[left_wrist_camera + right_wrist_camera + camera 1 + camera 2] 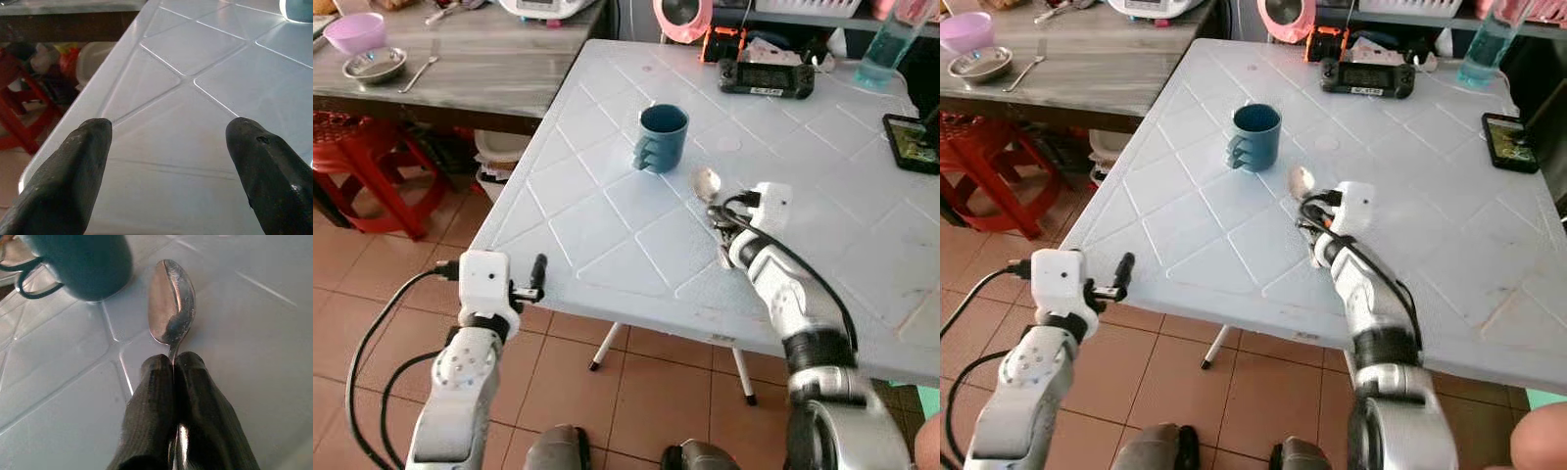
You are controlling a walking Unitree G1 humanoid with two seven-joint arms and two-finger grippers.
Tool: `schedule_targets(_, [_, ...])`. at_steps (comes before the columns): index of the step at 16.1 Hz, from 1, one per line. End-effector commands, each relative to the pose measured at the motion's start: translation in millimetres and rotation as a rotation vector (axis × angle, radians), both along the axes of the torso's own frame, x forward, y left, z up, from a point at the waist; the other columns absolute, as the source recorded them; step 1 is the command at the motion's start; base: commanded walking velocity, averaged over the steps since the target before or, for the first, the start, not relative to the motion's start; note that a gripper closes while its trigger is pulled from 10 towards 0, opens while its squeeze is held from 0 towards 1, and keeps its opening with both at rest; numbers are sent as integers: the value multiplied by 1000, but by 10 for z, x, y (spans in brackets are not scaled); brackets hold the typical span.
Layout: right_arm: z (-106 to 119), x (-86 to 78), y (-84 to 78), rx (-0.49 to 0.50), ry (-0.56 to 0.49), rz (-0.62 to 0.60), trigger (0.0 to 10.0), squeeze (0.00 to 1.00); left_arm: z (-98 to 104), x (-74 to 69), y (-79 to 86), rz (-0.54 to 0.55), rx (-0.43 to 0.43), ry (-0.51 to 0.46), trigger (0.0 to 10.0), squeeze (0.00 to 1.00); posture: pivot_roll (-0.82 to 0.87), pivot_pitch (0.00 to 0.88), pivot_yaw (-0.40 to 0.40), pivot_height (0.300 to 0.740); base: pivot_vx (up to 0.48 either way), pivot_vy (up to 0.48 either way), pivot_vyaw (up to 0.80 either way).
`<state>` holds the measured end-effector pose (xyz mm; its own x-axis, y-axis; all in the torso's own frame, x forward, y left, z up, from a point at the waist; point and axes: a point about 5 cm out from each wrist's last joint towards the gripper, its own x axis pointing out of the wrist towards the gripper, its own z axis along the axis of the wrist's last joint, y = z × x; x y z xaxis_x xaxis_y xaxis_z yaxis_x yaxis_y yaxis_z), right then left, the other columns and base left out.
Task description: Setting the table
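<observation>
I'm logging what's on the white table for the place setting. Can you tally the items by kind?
Mug: 1
Spoon, held in the right gripper: 1
Handheld game console: 1
Phone: 1
Bottle: 1
Total: 5

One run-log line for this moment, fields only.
right gripper: shut on spoon, over white table | mug: upright, beside spoon bowl | left gripper: open at table edge

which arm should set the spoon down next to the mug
Right. The right gripper is already shut on the spoon, hovering over the white table just beside the teal mug. The left gripper is open at the table's near edge, farther from the mug.
</observation>
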<state>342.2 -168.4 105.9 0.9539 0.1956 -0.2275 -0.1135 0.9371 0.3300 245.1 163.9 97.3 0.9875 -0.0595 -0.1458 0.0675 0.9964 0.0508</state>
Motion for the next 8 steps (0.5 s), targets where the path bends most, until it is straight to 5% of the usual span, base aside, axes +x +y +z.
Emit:
schedule_targets(1, [-271, -167, -30, 8, 146, -59, 10000, 0, -17, 23, 2, 7, -1, 2, 10000, 0, 20, 37, 27, 740, 0, 0, 0])
schedule_targets(8, [-409, -431, -103, 23, 285, -266, 10000, 0, -41, 102, -45, -6, -21, -16, 10000, 0, 2, 16, 14, 740, 0, 0, 0])
